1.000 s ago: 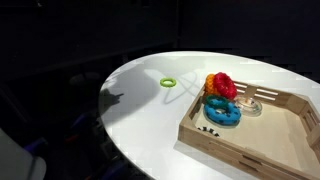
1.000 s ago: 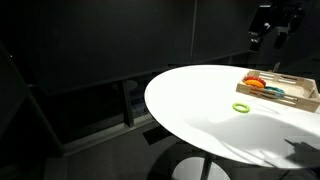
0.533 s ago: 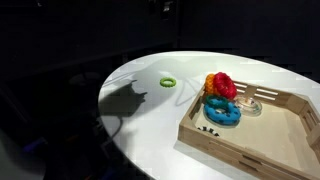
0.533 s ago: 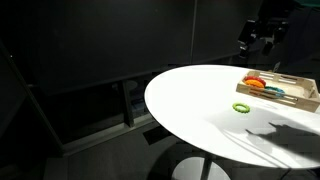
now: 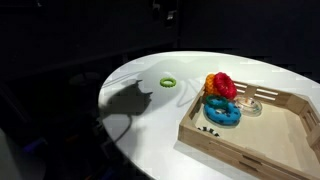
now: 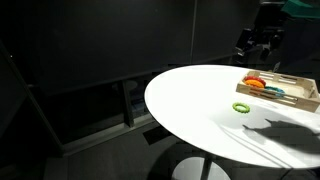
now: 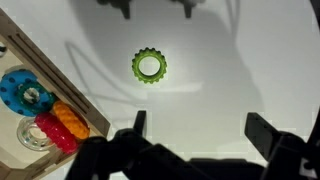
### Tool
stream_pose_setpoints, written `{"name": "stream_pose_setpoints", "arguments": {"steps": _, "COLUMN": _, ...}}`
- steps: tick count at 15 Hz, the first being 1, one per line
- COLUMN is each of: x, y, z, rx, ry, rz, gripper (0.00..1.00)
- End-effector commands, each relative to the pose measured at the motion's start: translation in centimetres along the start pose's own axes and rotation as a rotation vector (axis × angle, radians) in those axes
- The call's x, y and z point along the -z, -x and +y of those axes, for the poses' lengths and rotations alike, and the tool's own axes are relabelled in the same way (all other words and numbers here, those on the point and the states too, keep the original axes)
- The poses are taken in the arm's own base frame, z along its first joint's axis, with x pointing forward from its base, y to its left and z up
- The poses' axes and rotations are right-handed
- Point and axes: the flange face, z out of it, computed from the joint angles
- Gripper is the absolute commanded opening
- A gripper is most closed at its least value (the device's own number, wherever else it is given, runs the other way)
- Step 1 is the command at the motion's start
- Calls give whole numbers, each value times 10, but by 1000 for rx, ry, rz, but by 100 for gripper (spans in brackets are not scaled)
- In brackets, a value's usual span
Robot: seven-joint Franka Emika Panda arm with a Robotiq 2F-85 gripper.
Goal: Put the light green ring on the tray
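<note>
While the small, thin, pale yellow-green ring (image 5: 169, 83) lies on the round white desk (image 5: 165, 138), left of the large shallow light-wood tray (image 5: 235, 150) and apart from the blue, red and orange rings (image 5: 221, 98) inside, nothing of the task is done. My end effector (image 7: 197, 127) hovers above the ring, spread wide and empty. Descent, grasp, carry and release all remain.

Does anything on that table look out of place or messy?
The green ring lies alone on the table, apart from the tray that holds the blue ring and red ring. Nothing looks spilled or broken.
</note>
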Motion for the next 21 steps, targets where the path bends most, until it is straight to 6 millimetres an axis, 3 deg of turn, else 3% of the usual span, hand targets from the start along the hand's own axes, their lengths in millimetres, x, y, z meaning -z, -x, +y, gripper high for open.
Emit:
{"name": "stream_pose_setpoints", "arguments": {"steps": 1, "x": 1, "y": 0, "z": -1, "rx": 1, "ry": 0, "rz": -1, "gripper": 100}}
{"name": "stream_pose_setpoints", "arguments": {"steps": 6, "x": -26, "y": -15, "z": 9, "rx": -27, "ry": 23, "rz": -60, "gripper": 100}}
{"name": "stream_pose_setpoints", "arguments": {"steps": 12, "x": -86, "y": -33, "z": 31, "rx": -74, "ry": 54, "rz": -137, "gripper": 100}}
{"name": "stream_pose_setpoints", "arguments": {"steps": 21, "x": -158, "y": -42, "z": 36, "rx": -83, "ry": 75, "rz": -181, "gripper": 100}}
